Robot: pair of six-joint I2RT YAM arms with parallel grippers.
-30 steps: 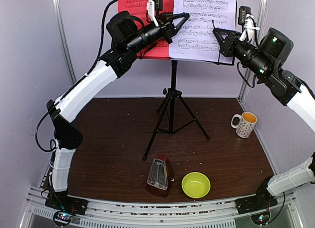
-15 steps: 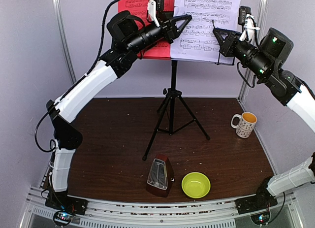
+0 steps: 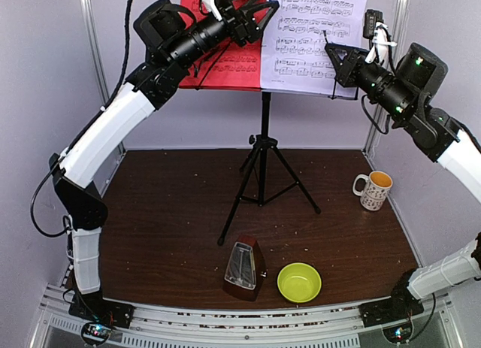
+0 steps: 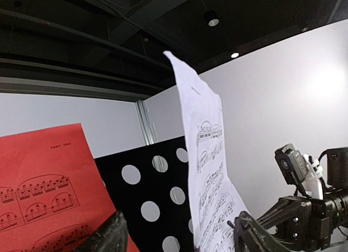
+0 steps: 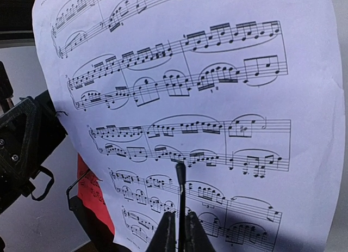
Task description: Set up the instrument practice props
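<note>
Location: a robotics laboratory test cell. Indicators: two articulated arms, the left arm [image 3: 101,130] and the right arm [image 3: 451,156], are bolted to a slotted aluminium rail [image 3: 248,322] at the near edge of a dark wood-grain tabletop [image 3: 173,213]. Plain pale partition panels [image 3: 37,77] framed by metal posts [image 3: 94,55] enclose three sides. A music stand [image 3: 264,137] stands on the tabletop inside this enclosure. Above the panels, the left wrist view shows a black open ceiling [image 4: 81,23] with recessed spot lights [image 4: 212,22].
</note>
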